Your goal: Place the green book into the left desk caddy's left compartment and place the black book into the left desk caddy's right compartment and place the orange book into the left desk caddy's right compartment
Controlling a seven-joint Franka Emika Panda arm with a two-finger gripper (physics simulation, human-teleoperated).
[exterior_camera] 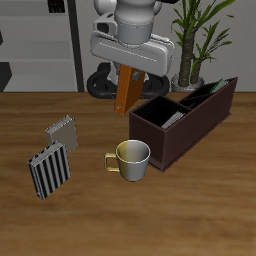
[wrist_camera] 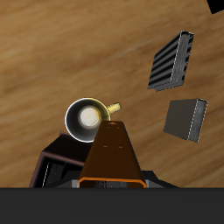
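My gripper (exterior_camera: pixel 130 72) is shut on the orange book (exterior_camera: pixel 126 92), which hangs upright in the air, just behind the near end of the left desk caddy (exterior_camera: pixel 192 128). The wrist view shows the orange book (wrist_camera: pixel 114 153) stretching away from the fingers, with a corner of the caddy (wrist_camera: pixel 51 164) beside it. A dark green book (exterior_camera: pixel 203 93) leans inside the caddy's far section. A black book with a pale edge (exterior_camera: pixel 173 117) lies in the near section.
A yellow-and-white mug (exterior_camera: pixel 131 158) (wrist_camera: pixel 86 118) stands just in front of the caddy's near end. A grey-and-black striped book (exterior_camera: pixel 48 170) (wrist_camera: pixel 171 61) and a small grey book (exterior_camera: pixel 60 130) (wrist_camera: pixel 186 120) lie on the table farther from the caddy. A plant (exterior_camera: pixel 200 30) stands behind.
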